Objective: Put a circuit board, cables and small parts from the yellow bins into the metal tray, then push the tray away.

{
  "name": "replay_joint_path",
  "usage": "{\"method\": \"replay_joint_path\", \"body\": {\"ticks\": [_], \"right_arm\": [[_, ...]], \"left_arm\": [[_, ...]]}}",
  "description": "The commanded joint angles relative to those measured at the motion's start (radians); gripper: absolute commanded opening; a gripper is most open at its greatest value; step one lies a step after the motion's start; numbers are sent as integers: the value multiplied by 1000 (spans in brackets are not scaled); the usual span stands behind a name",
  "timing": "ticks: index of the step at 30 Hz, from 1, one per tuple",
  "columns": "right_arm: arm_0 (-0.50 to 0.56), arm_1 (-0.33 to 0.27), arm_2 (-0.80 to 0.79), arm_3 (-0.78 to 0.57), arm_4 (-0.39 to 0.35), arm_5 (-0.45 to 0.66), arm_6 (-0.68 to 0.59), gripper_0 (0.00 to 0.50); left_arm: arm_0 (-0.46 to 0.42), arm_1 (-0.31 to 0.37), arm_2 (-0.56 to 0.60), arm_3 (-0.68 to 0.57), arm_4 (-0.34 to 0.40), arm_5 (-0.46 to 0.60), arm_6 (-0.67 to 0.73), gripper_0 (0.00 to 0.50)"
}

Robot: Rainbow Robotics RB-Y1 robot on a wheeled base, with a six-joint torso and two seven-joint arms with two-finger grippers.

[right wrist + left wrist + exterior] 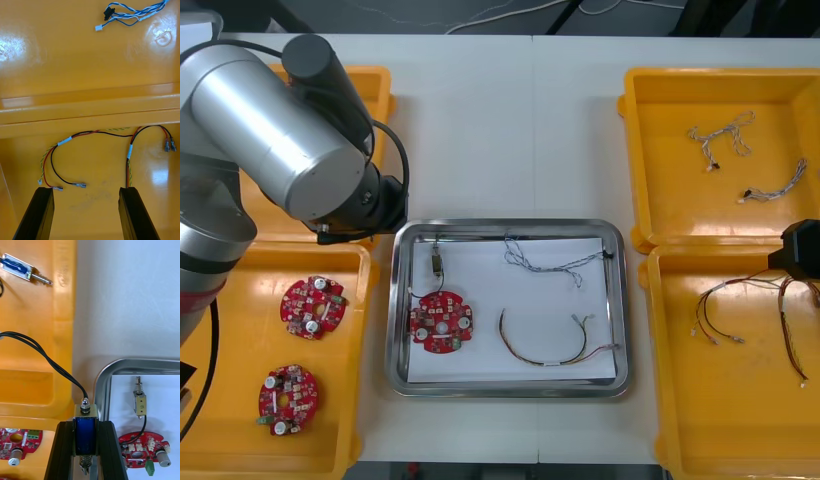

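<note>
My left gripper (85, 423) is clamped on a small metal part (85, 433), a blue-bodied block in a metal frame. My fingers press its two flat sides and stand apart by its width. In the front view this is at the left of the frame, under my arm, between the upper-left bin (385, 85) and the tray (505, 225). In my wrist view the part hangs just beside the tray's corner rim (103, 386), not yet over the white inside.

I judge the part to be stiff, compact and dense for its size. Its smooth metal faces could slip if I squeeze only lightly. The flat frame sides are the right place to hold it. The pin and spring poking out at one end look easy to bend or jam.

Its black lead (45, 354) is limp and trails back over the bin wall, so it may drag or snag.

The tray holds a board (441, 324), another part (437, 262) and two cables (550, 262).

My right gripper (85, 195) has its fingers spread wide with nothing between them. It hovers over the red and yellow cables (71, 140) in the lower-right bin (740, 420).
</note>
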Motion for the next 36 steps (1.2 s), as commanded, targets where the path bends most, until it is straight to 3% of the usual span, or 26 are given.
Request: {"method": "replay_joint_path", "body": {"ticks": [1,17,36], "right_arm": [[11,7,-31,-4,0,-7,24,500],[11,7,-31,-4,0,-7,24,500],[11,7,-31,-4,0,-7,24,500]], "left_arm": [[-28,-61,-49,-40,-46,3,29,0],[-26,-184,-193,-33,-167,3,84,0],[26,-217,-302,107,-254,-161,123,0]]}}
